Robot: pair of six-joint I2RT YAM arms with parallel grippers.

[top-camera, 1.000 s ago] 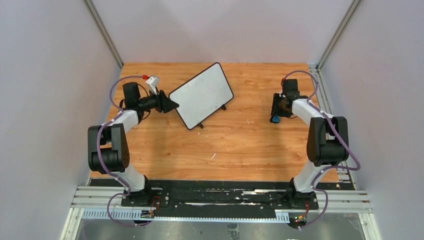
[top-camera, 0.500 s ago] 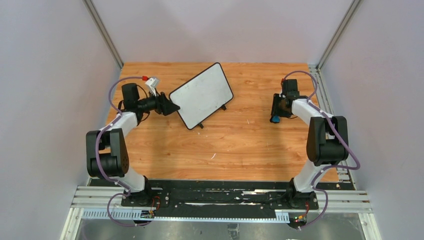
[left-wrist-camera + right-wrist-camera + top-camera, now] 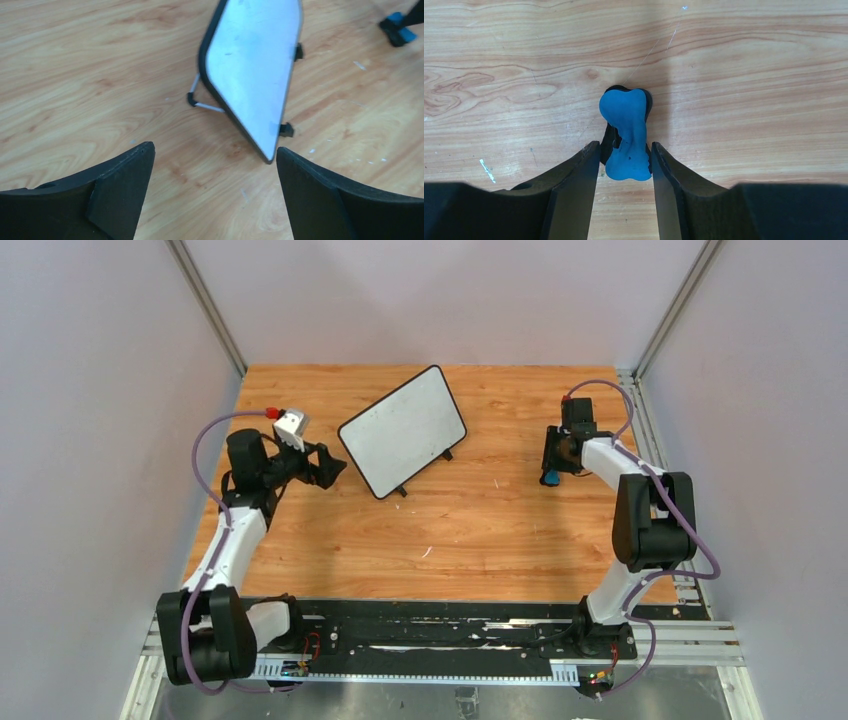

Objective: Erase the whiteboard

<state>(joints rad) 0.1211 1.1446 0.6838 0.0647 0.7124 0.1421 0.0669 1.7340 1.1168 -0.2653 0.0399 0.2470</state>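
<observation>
The whiteboard point(image 3: 402, 430) stands tilted on its small black feet at the back middle of the wooden table, and its face looks almost blank. In the left wrist view the whiteboard point(image 3: 255, 65) shows only faint smudges. My left gripper point(image 3: 335, 468) is open and empty, just left of the board's near-left corner and apart from it; its gripper point(image 3: 214, 148) has wide-spread jaws. My right gripper point(image 3: 549, 465) points down at the right side, and its gripper point(image 3: 625, 145) has jaws closed against a blue eraser point(image 3: 626, 125) that rests on the table.
The wooden table point(image 3: 460, 530) is bounded by grey walls at the left, back and right, with a metal rail point(image 3: 660, 440) along the right edge. The blue eraser point(image 3: 398, 27) shows far right in the left wrist view.
My left arm has pulled back from the whiteboard's left edge, toward the left and nearer, with its elbow dropped low. The right arm and the board have barely moved.
</observation>
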